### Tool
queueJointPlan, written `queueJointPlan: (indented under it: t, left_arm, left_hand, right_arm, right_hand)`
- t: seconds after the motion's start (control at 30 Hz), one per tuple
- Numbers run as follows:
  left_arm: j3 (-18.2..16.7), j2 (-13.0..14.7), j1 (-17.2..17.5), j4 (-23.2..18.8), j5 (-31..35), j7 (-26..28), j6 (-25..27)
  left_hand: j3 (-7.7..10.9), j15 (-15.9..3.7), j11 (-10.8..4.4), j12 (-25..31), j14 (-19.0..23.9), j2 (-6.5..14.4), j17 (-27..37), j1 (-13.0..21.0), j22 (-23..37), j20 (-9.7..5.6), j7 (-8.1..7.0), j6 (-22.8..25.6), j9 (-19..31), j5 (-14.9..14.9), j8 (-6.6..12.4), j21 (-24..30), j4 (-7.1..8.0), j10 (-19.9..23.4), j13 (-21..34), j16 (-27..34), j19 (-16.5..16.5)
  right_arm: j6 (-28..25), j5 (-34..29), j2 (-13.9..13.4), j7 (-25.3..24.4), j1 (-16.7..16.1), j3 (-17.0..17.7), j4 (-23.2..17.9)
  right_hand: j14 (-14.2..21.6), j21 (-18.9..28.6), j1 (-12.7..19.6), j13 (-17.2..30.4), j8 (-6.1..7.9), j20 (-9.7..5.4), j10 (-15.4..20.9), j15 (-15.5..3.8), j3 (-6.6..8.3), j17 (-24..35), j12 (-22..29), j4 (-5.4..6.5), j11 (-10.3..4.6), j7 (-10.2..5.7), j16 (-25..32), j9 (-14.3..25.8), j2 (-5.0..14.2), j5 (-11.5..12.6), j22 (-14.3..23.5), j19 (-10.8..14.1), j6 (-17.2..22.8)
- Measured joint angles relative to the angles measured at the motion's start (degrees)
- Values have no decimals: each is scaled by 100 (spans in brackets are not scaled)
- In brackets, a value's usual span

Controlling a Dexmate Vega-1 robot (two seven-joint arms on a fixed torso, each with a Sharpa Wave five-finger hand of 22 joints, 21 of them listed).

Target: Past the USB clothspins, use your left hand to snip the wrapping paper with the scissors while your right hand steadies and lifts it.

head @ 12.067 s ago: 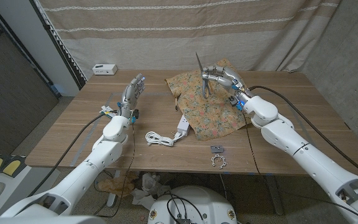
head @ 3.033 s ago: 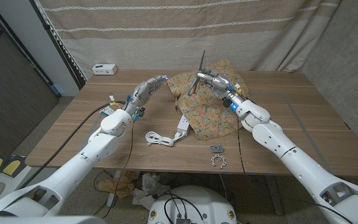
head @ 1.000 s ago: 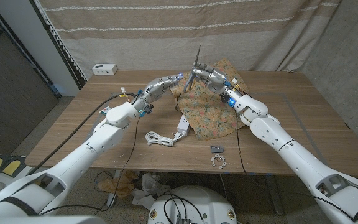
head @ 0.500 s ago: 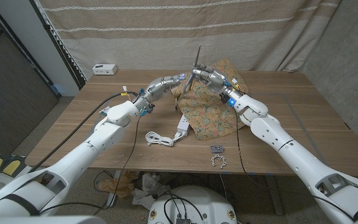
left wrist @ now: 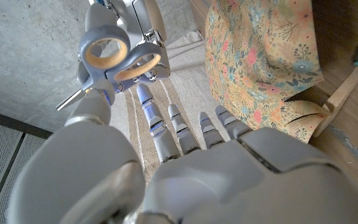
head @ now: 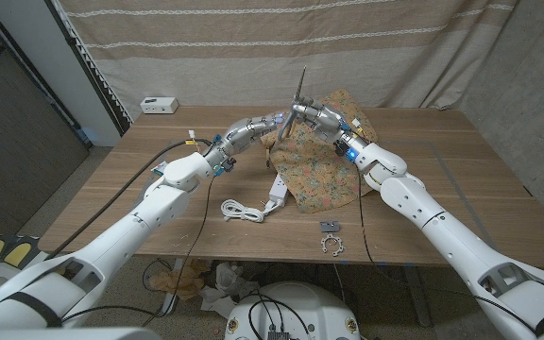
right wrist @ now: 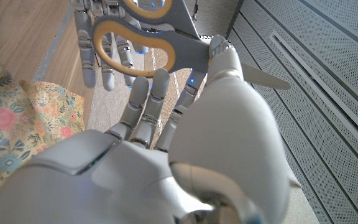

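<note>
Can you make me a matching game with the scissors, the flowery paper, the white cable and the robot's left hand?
Things:
1. scissors
2. flowery paper
3. white cable
4. left hand

States:
A. coiled on the table
B. spread on the table
C. held up by the right hand, blades up
D. reaching toward the scissor handles, holding nothing

Pairs: 1-C, 2-B, 3-A, 4-D

A makeshift robot test room rather than a home: behind the wooden table [head: 423, 189] hangs a striped beige backdrop curtain [head: 253, 47] against bare grey wall panels [head: 8, 123], with loose black cables [head: 126, 203] trailing off the table's left edge.
</note>
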Motion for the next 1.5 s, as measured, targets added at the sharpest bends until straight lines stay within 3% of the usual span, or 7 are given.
queueJointPlan:
  t: [1.0,1.1,1.27,1.5]
  left_arm:
    - [114,58,-102,2,252,-36,-86]
    - [126,61,-118,20,258,-79,-97]
    - [128,50,-131,55,248,-119,-123]
    - [130,24,-151,123,224,-201,-201]
  left_hand:
    - [-103,2,-31,-24,-162,-78,0,78,0,31,-81,-210,-17,0,-96,0,4,-279,-1,0,-31]
    - [-135,-9,-29,-24,-199,-75,0,75,0,31,-84,-213,-17,0,-134,0,7,-281,26,0,-31]
    - [-382,-1,-1,-36,-206,-131,-1,20,0,52,-133,-485,-17,0,-235,0,29,-349,27,-1,-51]
    - [-435,2,-15,-36,-245,-160,-1,-9,0,52,-133,-485,-13,0,-235,0,23,-363,26,-1,-51]
  right_arm:
    - [-122,129,19,132,11,1,-2]
    - [-128,142,19,153,11,1,-2]
    - [-146,158,21,191,11,-1,-2]
    - [-181,186,31,210,20,-4,19]
  right_hand:
    - [50,0,-1,1,-59,-1,1,-11,0,-26,-54,0,0,-15,-40,-1,1,-50,-157,43,12]
    - [50,0,-1,1,-61,0,1,-11,0,-26,-40,0,0,-15,-40,0,1,-51,-159,43,12]
    - [50,0,-1,1,-65,-1,1,-11,0,-21,-38,0,0,-14,-40,34,1,-45,-187,43,11]
    - [60,0,-1,1,-66,-1,1,0,0,-9,-39,0,0,-14,-40,34,1,-32,-212,43,10]
